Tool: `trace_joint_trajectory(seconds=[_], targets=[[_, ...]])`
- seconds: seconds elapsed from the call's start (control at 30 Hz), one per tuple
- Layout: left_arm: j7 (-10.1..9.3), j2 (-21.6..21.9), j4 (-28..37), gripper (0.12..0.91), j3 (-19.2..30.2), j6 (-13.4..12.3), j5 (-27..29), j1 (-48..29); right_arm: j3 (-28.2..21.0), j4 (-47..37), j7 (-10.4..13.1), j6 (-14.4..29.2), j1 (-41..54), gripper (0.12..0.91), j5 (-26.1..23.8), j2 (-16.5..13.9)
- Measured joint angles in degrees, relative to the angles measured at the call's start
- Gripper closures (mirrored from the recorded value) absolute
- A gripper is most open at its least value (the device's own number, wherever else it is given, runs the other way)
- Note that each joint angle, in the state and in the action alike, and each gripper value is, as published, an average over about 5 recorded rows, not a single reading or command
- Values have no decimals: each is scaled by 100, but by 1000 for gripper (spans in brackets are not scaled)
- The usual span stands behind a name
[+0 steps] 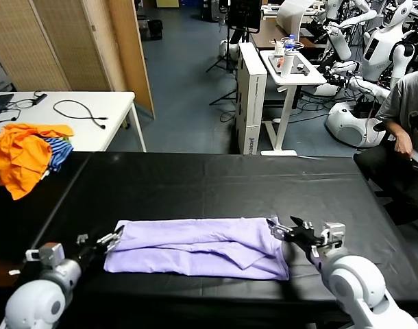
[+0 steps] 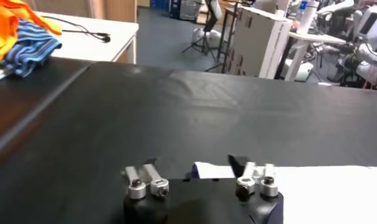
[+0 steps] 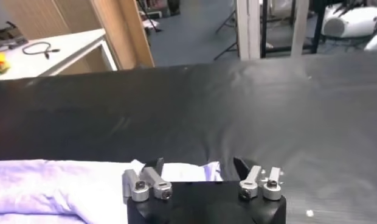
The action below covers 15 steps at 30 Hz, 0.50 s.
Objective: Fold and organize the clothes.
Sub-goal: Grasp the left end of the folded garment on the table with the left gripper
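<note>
Right now the pale lavender T-shirt (image 1: 199, 247) lies folded into a long band across the near part of the black worktop (image 1: 216, 181). At the shirt's left end sits the left end effector (image 1: 107, 241), its fingers spread, the cloth's edge showing between them in the left wrist view (image 2: 207, 170). At the opposite end the right end effector (image 1: 286, 228) is spread too, with the shirt's corner (image 3: 182, 172) between its fingertips. Bright orange garments (image 1: 20, 154) and a blue-and-white striped cloth (image 1: 58, 152) are piled at the far left, beside a white table (image 1: 92, 116).
</note>
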Motion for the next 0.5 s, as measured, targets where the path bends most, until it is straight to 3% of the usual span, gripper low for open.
trace_joint_trajectory(seconds=[0.5], targets=[[128, -646, -57, 147, -49, -176, 118, 373, 190, 293, -32, 36, -264, 118, -16, -7]])
